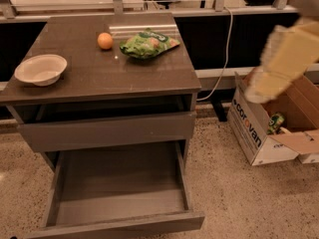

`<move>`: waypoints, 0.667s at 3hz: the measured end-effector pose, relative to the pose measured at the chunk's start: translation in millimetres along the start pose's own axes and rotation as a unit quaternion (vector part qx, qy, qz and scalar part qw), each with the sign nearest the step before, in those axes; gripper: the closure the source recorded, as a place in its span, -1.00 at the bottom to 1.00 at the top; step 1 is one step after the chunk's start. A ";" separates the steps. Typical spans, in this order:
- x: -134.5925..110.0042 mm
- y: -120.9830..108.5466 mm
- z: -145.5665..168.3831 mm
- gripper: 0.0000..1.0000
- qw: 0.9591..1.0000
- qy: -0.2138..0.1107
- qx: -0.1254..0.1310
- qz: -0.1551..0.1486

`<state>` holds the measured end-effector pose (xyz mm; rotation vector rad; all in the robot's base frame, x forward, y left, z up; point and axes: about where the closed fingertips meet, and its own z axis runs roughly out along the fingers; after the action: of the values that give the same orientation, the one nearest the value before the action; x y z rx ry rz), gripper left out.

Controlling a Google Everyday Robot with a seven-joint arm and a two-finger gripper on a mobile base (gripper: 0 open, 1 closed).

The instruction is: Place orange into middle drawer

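The orange (104,40) sits on the dark cabinet top (99,73), toward the back, just left of a green snack bag (148,43). The middle drawer (117,183) is pulled open at the bottom front, and its flat grey floor is bare. Above it, another grey drawer (107,129) shows its front panel with a dark gap behind it. My gripper (256,89) is at the end of the pale yellowish arm on the right. It hangs over the cardboard box, well right of the cabinet and far from the orange.
A white bowl (41,68) stands at the left edge of the cabinet top. An open cardboard box (259,133) with items inside stands on the speckled floor to the right. A cable (227,54) hangs behind the cabinet against a dark wall.
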<state>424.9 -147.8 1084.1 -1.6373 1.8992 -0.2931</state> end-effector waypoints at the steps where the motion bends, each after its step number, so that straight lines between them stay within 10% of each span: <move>1: -48.2 -34.5 56.4 -1.00 0.995 -0.097 0.002 0.000; 2: -95.4 -63.2 111.0 -1.00 0.986 -0.167 -0.010 0.003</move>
<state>545.2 -46.2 1058.5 -1.5814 1.6569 0.0051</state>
